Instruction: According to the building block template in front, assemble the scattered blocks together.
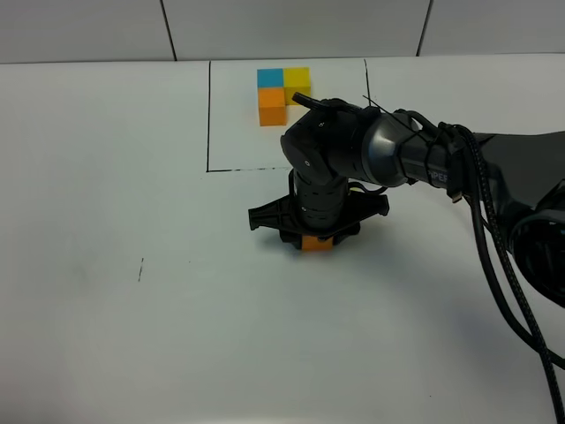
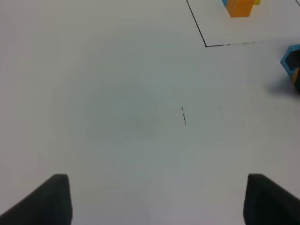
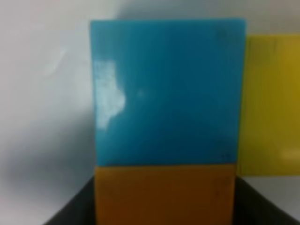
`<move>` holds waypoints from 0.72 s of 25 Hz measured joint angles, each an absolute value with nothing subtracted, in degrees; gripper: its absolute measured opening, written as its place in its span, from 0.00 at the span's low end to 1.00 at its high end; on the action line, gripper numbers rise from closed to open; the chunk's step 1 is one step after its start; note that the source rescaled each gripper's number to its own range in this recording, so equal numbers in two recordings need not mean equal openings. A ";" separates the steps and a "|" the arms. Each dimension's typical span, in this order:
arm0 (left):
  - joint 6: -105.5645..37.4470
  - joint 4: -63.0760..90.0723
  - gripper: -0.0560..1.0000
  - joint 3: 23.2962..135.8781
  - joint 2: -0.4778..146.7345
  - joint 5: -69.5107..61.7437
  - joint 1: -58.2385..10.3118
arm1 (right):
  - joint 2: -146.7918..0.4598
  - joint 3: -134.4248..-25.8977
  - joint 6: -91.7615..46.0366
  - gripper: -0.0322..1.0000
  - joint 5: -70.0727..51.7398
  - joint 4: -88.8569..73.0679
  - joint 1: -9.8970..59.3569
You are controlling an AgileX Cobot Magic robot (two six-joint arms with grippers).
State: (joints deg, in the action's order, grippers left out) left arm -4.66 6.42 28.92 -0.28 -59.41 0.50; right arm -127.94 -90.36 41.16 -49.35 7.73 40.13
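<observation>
The building block template is a black-lined frame at the back, holding a tight L of a blue cube, a yellow cube and an orange cube. In front of it my right gripper points down at the scattered blocks, and its arm hides most of them. The orange block shows between its fingers. In the right wrist view the blue block touches the orange block, with the yellow block beside the blue one. My left gripper is open over bare table.
The right arm and its cables cover the table's right side. A short pencil mark lies on the white table at the left. A tiled wall closes off the back.
</observation>
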 joint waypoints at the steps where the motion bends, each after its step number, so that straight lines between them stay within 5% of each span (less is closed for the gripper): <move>1: -4.66 6.42 0.69 28.92 -0.28 -59.41 0.50 | -128.13 -90.36 41.00 0.21 -49.48 7.67 40.06; 7: -4.66 6.42 0.69 28.92 -0.28 -59.41 0.50 | -127.94 -90.36 38.92 0.46 -49.92 7.85 39.68; 18: -4.66 6.42 0.69 28.92 -0.28 -59.41 0.50 | -119.41 -90.18 36.05 0.49 -53.43 4.80 39.68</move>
State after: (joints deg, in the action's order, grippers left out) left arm -4.66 6.42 28.92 -0.28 -59.41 0.50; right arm -119.41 -90.18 36.05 -53.43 4.80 39.68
